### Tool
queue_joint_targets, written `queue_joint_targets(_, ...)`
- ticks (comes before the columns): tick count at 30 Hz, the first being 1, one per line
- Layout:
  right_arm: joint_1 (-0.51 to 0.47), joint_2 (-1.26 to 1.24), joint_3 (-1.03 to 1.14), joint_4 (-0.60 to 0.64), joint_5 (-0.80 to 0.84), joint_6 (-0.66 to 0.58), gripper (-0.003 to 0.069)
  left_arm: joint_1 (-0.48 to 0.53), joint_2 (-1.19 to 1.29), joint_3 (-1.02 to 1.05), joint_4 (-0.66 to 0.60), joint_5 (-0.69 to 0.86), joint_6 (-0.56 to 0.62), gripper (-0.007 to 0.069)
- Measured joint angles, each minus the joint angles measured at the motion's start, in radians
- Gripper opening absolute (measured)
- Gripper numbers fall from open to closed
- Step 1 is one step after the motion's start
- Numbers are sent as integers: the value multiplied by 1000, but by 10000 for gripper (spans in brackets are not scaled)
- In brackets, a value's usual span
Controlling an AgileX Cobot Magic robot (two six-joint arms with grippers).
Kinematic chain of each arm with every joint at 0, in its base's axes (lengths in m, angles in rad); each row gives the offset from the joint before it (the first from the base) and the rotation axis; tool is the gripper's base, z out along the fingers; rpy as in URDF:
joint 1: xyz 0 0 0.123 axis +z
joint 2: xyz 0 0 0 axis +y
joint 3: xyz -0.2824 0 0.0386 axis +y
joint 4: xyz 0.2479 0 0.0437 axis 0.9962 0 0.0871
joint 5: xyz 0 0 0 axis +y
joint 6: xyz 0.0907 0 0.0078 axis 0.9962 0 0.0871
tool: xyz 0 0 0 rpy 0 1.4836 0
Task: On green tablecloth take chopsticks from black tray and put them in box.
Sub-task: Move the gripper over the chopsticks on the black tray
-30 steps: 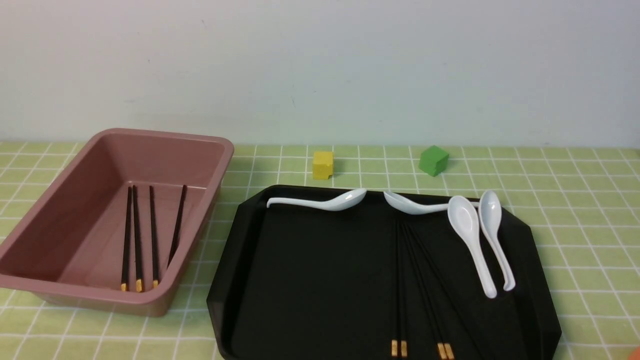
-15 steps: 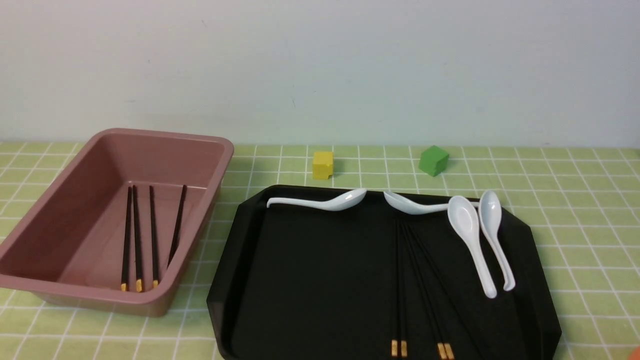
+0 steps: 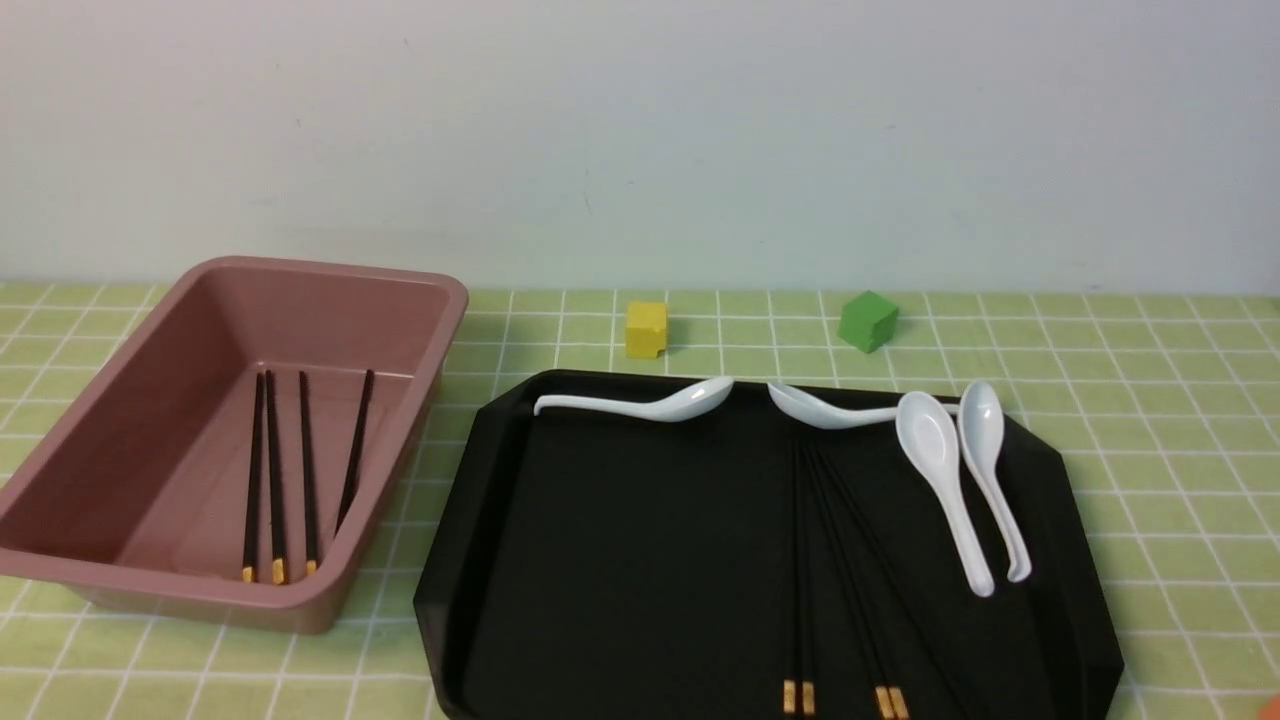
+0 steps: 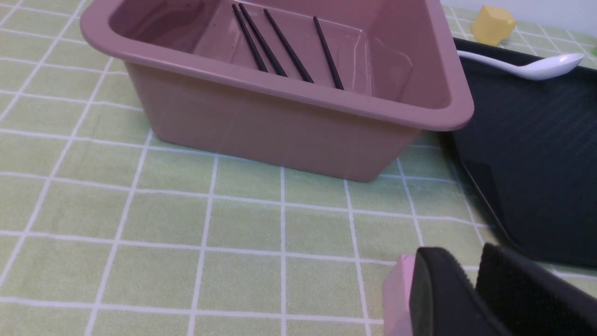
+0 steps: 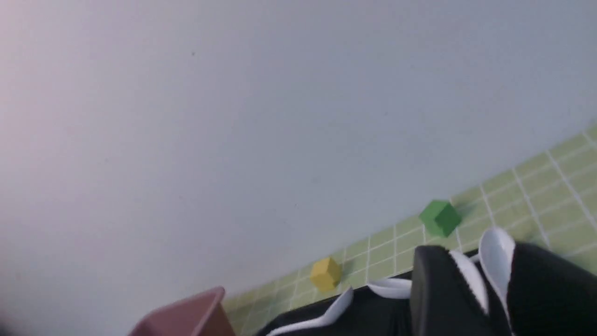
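At least five chopsticks point(image 3: 800, 560) lie on the black tray point(image 3: 560, 560); four more rest inside the box point(image 3: 440, 300). My right claw point(image 5: 487, 275) stands parted, empty; my left claw point(image 4: 468, 273): gap indiscernible, nothing seen held

The box point(image 3: 330, 310) is sitting on the tablecloth point(image 3: 1150, 350) at frame left, holding four chopsticks point(image 3: 305, 460). The tray point(image 3: 620, 560) is lying lower right, carrying other chopsticks point(image 3: 797, 560) (centre-right) below the spoons point(image 3: 925, 430). Two cubes point(image 3: 646, 329) are standing above it.
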Motion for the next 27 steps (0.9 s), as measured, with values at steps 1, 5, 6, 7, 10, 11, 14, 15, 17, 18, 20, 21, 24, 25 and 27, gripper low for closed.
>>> queue_joint_targets(1,0,52,-62,-26,46,-38,240,0,0,0,0,0,0,143)
queue_joint_targets(5,0,342,-293,-126,356,-102,240,0,0,0,0,0,0,145)
queue_joint_targets(6,0,411,-331,-150,419,-106,240,0,0,0,0,0,0,145)
queue_joint_targets(7,0,480,-373,-168,491,-108,240,0,0,0,0,0,0,145)
queue_joint_targets(10,0,743,-473,-207,636,-112,240,0,0,0,0,0,0,145)
queue_joint_targets(11,0,828,-505,-207,672,-120,240,0,0,0,0,0,0,145)
queue_joint_targets(14,16,1048,-580,-152,745,-207,240,0,0,0,0,0,0,145)
queue_joint_targets(15,32,1102,-596,-129,759,-235,240,0,0,0,0,0,0,145)
queue_joint_targets(17,86,1233,-630,-18,771,-341,240,0,0,0,0,0,0,146)
queue_joint_targets(18,118,1277,-642,21,765,-365,240,0,0,0,0,0,0,146)
queue_joint_targets(20,184,1346,-668,63,738,-374,240,0,0,0,0,0,0,146)
queue_joint_targets(21,222,1375,-681,65,723,-366,240,0,0,0,0,0,0,146)
queue_joint_targets(24,321,1469,-735,29,673,-274,240,0,0,0,0,1,0,146)
queue_joint_targets(25,349,1494,-752,-3,661,-234,240,0,0,0,0,1,0,147)
queue_joint_targets(27,399,1541,-785,-71,641,-140,240,0,0,0,0,1,0,148)
